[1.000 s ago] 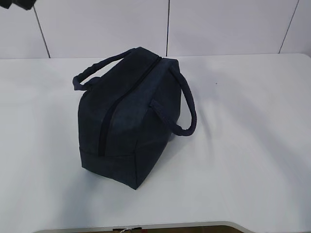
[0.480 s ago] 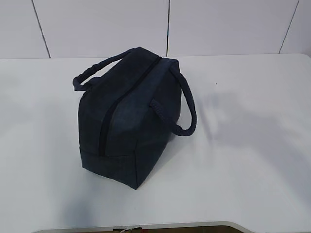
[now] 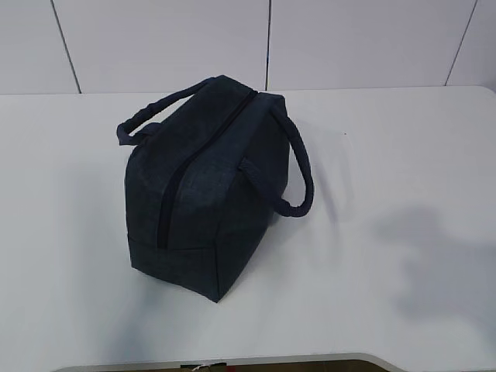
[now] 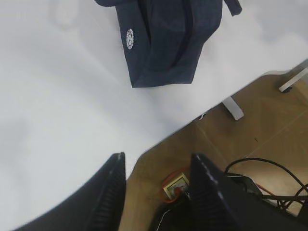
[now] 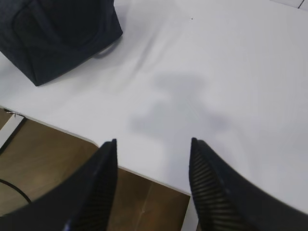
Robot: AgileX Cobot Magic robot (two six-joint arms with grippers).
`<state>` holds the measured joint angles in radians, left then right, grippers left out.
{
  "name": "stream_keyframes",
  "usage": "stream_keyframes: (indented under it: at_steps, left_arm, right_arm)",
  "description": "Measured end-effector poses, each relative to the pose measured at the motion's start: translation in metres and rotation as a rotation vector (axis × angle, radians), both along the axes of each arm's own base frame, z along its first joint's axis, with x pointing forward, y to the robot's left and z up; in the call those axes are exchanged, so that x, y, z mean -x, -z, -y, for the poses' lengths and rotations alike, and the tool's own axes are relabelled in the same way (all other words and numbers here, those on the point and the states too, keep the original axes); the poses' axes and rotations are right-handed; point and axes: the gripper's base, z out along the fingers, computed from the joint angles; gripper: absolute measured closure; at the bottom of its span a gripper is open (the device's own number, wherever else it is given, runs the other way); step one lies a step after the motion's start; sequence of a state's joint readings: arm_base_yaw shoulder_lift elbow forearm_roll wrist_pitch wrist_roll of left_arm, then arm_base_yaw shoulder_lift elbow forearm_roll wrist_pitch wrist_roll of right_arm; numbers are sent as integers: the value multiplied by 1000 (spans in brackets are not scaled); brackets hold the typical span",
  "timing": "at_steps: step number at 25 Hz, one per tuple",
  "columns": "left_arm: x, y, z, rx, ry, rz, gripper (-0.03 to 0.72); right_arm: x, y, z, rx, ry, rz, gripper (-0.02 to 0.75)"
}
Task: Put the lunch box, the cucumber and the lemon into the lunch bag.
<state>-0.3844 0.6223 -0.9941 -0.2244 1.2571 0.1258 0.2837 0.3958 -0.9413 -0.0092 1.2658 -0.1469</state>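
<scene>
The dark navy lunch bag (image 3: 205,182) stands on the white table (image 3: 387,155), its zipper shut along the top and its two strap handles hanging at the sides. It also shows in the left wrist view (image 4: 168,43) and the right wrist view (image 5: 53,33). The lunch box, the cucumber and the lemon are out of view. My left gripper (image 4: 156,161) is open and empty, above the table's front edge. My right gripper (image 5: 153,144) is open and empty, also over the front edge. Neither gripper shows in the exterior view.
The table's front edge (image 5: 144,175) runs below both grippers, with brown floor (image 4: 255,125) beyond it. Cables and a small box (image 4: 175,185) lie on the floor, and a table leg (image 4: 233,108) stands there. A white panelled wall (image 3: 271,39) is behind the table.
A dark arm part at the exterior view's top left corner has gone out of view. A shadow has moved across the table to the lower right. The bag has not moved.
</scene>
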Motion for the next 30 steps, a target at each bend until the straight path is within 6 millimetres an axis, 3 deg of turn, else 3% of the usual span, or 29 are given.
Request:
stream_keyframes:
  at_steps: [8, 15, 22, 30]
  left_arm:
    - [62, 39, -26, 43, -8, 146, 384]
    - [95, 76, -45, 54, -40, 291, 412]
    - [80, 107, -40, 11, -46, 197, 416]
    - [68, 112, -39, 26, -98, 266, 434]
  right_arm:
    - [22, 52, 6, -5, -5, 44, 339]
    - [33, 90, 10, -16, -8, 93, 339]
    - [28, 108, 8, -12, -10, 84, 339]
    - [27, 108, 10, -12, 14, 90, 339]
